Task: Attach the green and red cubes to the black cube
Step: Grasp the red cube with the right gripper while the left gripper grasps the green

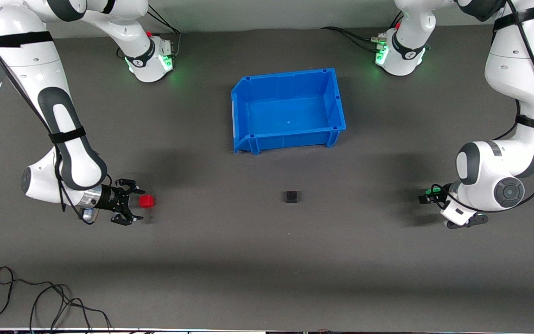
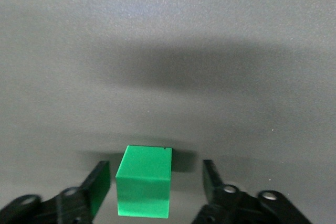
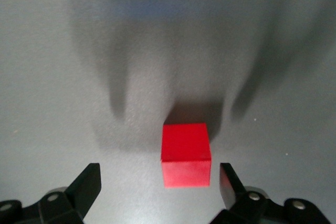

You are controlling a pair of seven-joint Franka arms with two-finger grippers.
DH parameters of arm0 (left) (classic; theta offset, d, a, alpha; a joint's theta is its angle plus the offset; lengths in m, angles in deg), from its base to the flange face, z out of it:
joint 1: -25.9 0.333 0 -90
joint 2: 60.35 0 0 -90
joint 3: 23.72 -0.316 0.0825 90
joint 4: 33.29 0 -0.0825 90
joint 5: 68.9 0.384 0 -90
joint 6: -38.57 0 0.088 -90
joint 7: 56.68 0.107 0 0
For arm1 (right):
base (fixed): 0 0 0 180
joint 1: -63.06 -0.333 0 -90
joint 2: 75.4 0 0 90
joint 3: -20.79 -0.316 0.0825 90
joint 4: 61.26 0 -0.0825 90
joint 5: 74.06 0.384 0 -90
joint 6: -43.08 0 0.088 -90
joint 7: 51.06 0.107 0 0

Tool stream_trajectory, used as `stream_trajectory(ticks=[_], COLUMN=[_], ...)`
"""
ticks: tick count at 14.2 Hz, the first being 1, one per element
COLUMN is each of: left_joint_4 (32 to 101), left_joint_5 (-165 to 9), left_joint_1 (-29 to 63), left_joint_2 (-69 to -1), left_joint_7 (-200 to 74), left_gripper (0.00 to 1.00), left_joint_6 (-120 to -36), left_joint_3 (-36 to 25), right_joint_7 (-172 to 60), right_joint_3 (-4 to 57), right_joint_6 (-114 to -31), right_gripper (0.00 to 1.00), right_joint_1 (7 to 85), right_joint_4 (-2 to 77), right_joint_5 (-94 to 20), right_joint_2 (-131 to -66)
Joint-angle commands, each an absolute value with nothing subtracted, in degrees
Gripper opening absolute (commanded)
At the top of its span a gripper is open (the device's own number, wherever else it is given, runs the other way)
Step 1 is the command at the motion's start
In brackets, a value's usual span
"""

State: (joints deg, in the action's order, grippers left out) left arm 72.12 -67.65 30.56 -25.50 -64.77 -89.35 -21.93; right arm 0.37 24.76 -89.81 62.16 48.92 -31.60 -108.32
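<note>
You are reaching for both cubes; the right pincer (image 1: 133,205) is spread around the red cube (image 1: 146,201); the left pincer (image 2: 157,187) is spread around the green cube (image 2: 144,188); next, squeeze both, then carry them to the black cube (image 1: 291,196) at the middle of the frame.

Our right gripper (image 1: 130,202) low at right arm's end of table, fingers spread wide. Our left gripper (image 1: 427,197) low at left arm's end, fingers apart.

Bare mat lies between my right gripper (image 1: 133,204) and the black cube (image 1: 291,196). The blue bin (image 1: 288,109) stands well aside. My left gripper (image 1: 427,198) faces equally bare mat.
</note>
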Motion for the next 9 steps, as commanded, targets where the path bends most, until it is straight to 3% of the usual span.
stream_trajectory(ticks=[1,2,3,5,6,9], left_joint_4=[72.62,72.45,72.36,72.44,72.44,72.01], left_joint_5=[-66.88,-66.88,-66.88,-66.79,-66.79,-66.88], left_joint_1=[30.21,30.30,30.30,30.30,30.30,30.47], left_joint_2=[-25.37,-25.46,-25.54,-25.55,-25.55,-26.16], left_joint_7=[-64.76,-64.68,-64.68,-64.59,-64.50,-64.76], left_gripper=[0.56,0.46,0.42,0.39,0.32,0.00], left_joint_6=[-90.19,-89.93,-89.84,-89.75,-89.58,-88.96], left_joint_3=[-22.14,-22.14,-22.14,-22.14,-22.14,-22.14], right_joint_7=[-1.40,-1.40,-1.40,-1.49,-1.40,-1.40], right_joint_3=[24.92,24.84,24.92,24.92,24.92,24.92], right_joint_6=[-90.60,-90.60,-90.51,-90.51,-90.51,-90.43], right_gripper=[1.00,0.99,0.92,0.60,0.48,0.34], right_joint_1=[61.82,61.82,61.82,61.91,61.91,61.91], right_joint_4=[48.42,48.42,48.34,48.42,48.42,48.34], right_joint_5=[-29.77,-29.77,-29.77,-29.77,-29.77,-29.77], right_joint_2=[-109.15,-109.41,-109.41,-109.41,-109.41,-109.41])
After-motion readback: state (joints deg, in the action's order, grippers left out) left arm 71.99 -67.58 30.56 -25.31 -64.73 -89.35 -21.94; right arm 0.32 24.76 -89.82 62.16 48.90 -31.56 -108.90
